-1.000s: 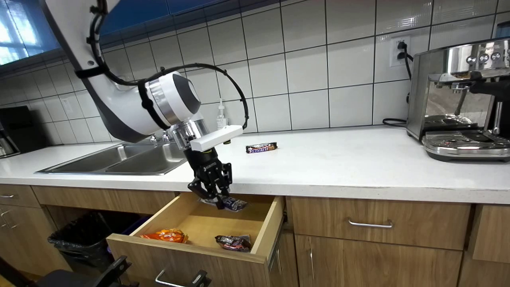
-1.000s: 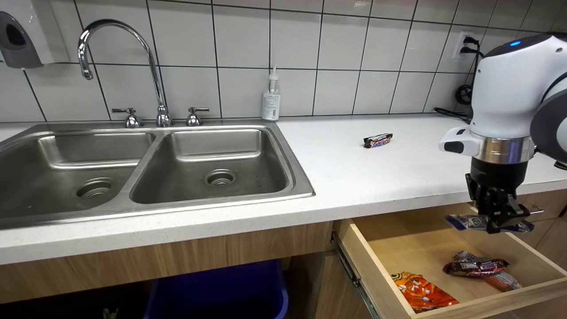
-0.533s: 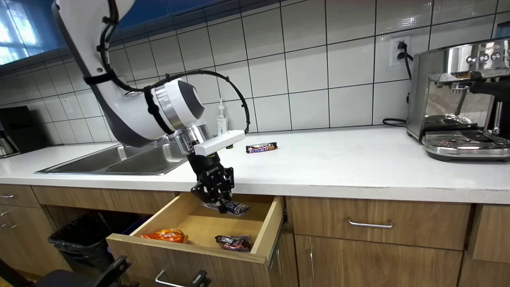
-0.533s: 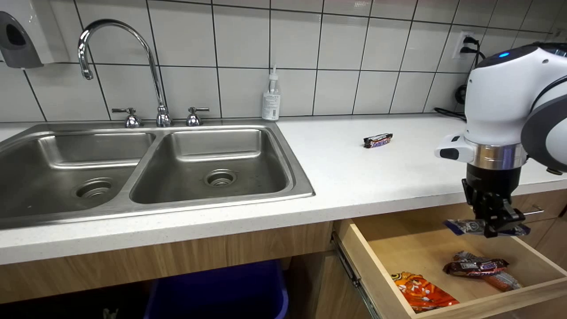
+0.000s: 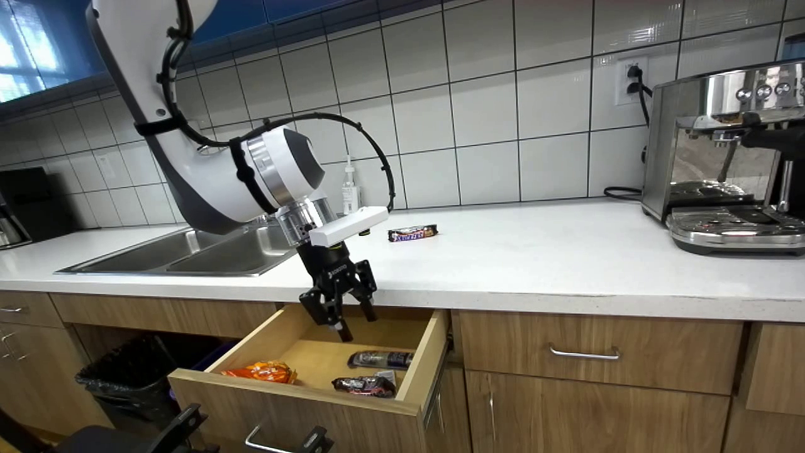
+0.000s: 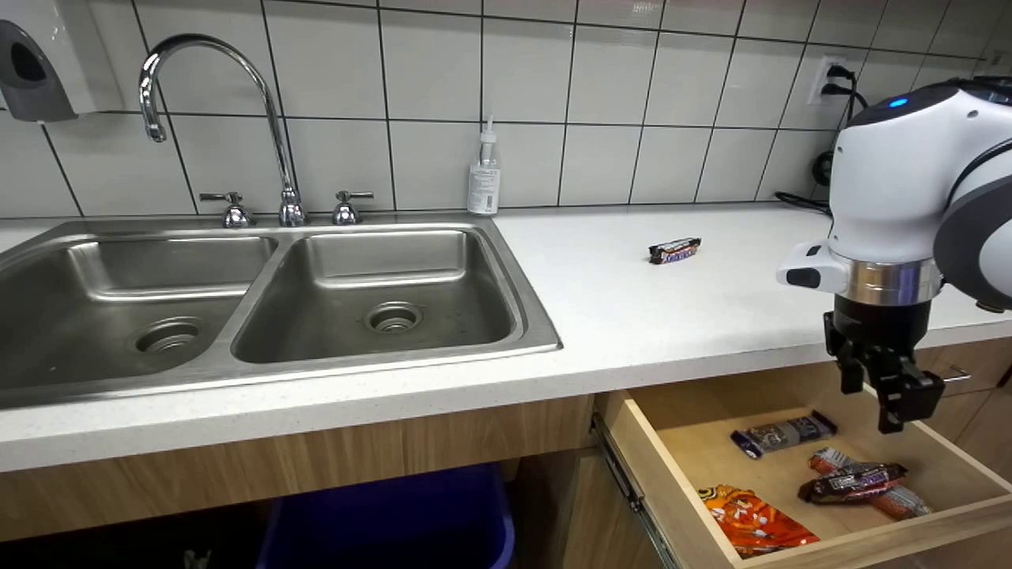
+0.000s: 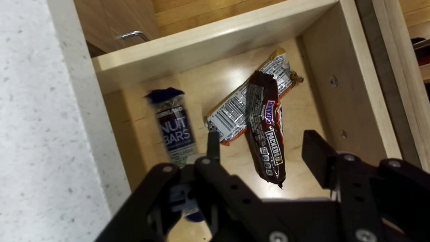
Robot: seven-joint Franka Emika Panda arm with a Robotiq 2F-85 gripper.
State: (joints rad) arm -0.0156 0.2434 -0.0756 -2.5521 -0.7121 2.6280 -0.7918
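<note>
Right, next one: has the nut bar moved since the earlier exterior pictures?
Yes: judged against the unmoved drawer in both exterior views, the nut bar has moved down, out of the now-open gripper.

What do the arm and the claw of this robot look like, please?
The arm is rounded and white with dark grey panels, a silver ring near its end and a small blue light. A black cable, fastened by black straps, runs along it. The claw is black, with two jointed fingers and small pale lettering.
</note>
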